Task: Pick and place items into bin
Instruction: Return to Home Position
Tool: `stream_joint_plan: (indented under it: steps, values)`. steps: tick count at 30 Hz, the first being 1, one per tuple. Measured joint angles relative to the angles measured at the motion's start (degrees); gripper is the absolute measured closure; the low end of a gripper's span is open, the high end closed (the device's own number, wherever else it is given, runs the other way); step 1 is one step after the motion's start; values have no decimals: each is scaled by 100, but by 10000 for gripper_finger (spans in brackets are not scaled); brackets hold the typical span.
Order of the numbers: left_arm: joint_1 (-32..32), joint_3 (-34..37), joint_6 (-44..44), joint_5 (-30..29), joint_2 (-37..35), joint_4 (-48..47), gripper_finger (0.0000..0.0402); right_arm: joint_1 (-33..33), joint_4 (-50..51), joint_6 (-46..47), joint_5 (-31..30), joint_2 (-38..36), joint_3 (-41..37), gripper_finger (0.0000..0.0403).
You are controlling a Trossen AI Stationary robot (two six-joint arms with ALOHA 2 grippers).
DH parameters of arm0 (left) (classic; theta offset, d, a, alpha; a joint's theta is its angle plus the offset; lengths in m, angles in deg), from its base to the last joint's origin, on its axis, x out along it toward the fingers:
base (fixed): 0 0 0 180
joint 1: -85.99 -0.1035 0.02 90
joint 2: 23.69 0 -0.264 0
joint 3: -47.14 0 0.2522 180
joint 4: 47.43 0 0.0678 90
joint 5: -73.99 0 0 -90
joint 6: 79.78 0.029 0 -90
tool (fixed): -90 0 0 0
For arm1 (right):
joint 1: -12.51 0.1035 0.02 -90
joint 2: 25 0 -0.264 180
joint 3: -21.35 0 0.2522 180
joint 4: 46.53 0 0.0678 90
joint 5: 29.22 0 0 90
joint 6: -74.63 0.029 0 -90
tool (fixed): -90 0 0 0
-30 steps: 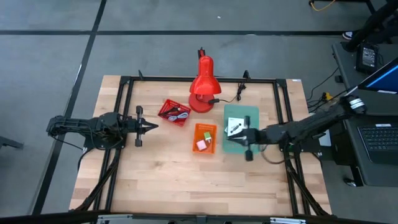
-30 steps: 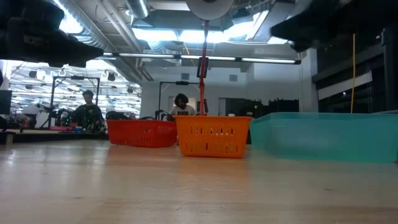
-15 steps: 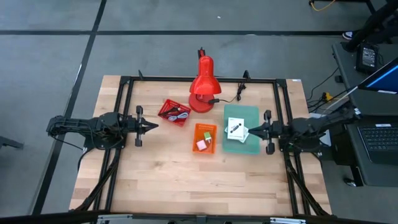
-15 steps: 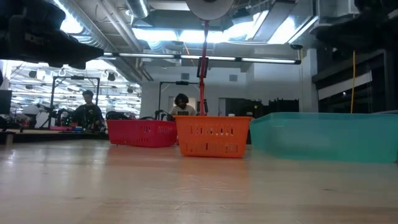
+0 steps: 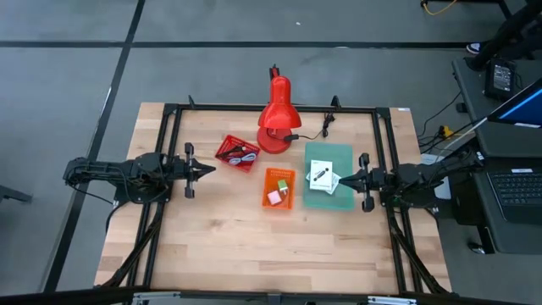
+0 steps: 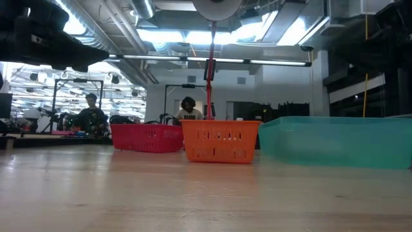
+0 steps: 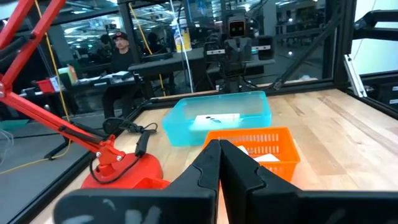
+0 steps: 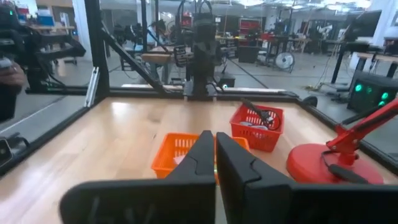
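Observation:
Two white printed packets (image 5: 322,177) lie flat in the teal bin (image 5: 339,158). A pinkish-white cube (image 5: 274,197) and a tiny green cube (image 5: 285,191) lie in the orange basket (image 5: 279,174). A white coiled cable (image 5: 246,157) lies in the red basket (image 5: 227,146); I cannot make out the dark red cord. My left gripper (image 5: 208,171) is shut and empty, left of the red basket. My right gripper (image 5: 340,179) is shut and empty, above the teal bin's right edge. Both also show shut in their wrist views, the left gripper (image 7: 219,148) and the right gripper (image 8: 214,138).
A red desk lamp (image 5: 277,119) stands behind the baskets, its black cord (image 5: 318,131) trailing to the right. A black frame (image 5: 174,127) borders the table. Bare wood (image 5: 254,246) lies toward the near edge. People sit in the room beyond (image 6: 187,109).
My right gripper has drawn back from above the teal bin toward the table's right edge and now holds still at the bin's right side. Both packets now show uncovered in the bin.

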Motion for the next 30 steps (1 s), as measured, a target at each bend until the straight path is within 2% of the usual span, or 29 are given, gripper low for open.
stream_joint_plan:
  steps: [8,14,22,27,30]
  values:
    - [0,0,17,-28,0,1,399,-74,9,-594,0,-1,0,403]
    - [0,-2,-62,-27,0,1,400,-641,72,-686,60,-1,0,403]
    - [0,-2,-133,-27,0,1,400,-1554,474,-78,1018,1,0,403]
    - [0,-2,-141,-27,0,2,400,-1895,439,-25,1712,-1,0,403]
    - [0,-2,-197,-27,0,3,398,-2016,446,-41,1841,-1,0,403]
